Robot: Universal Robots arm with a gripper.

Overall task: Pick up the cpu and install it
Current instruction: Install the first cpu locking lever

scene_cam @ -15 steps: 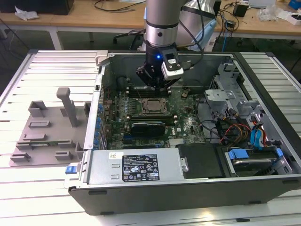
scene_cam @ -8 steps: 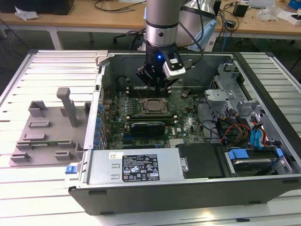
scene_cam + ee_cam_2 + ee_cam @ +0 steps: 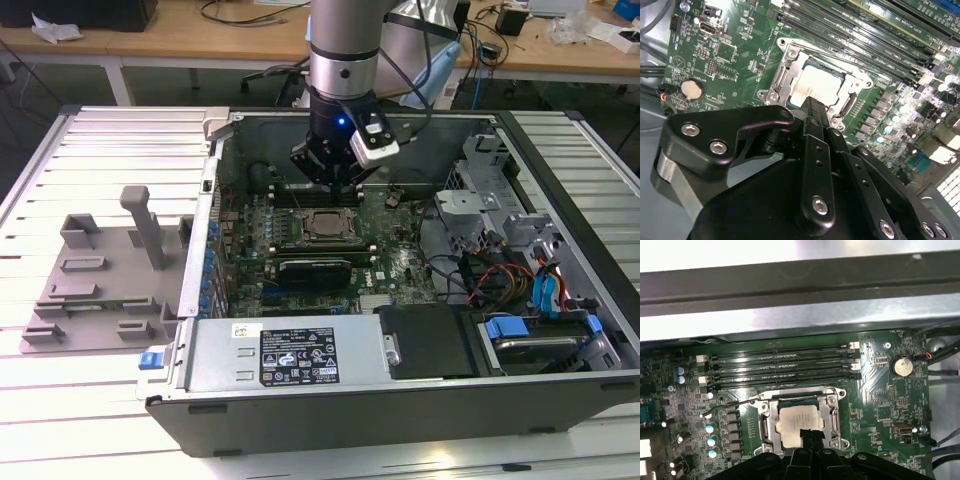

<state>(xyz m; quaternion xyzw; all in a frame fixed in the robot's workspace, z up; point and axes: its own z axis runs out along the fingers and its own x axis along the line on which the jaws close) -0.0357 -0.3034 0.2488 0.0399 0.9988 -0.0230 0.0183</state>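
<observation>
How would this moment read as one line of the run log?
cpu: lying in the socket frame | tool: close above the cpu | computer case: open

your open dark metal computer case sits on a pale slatted table. a grey plastic fixture tray lies just beside it.

We are looking across a pale, ribbed aluminium tabletop that is catching bright light. Behind it, a long light-brown wooden workbench on white legs is carrying loose black cables.
</observation>
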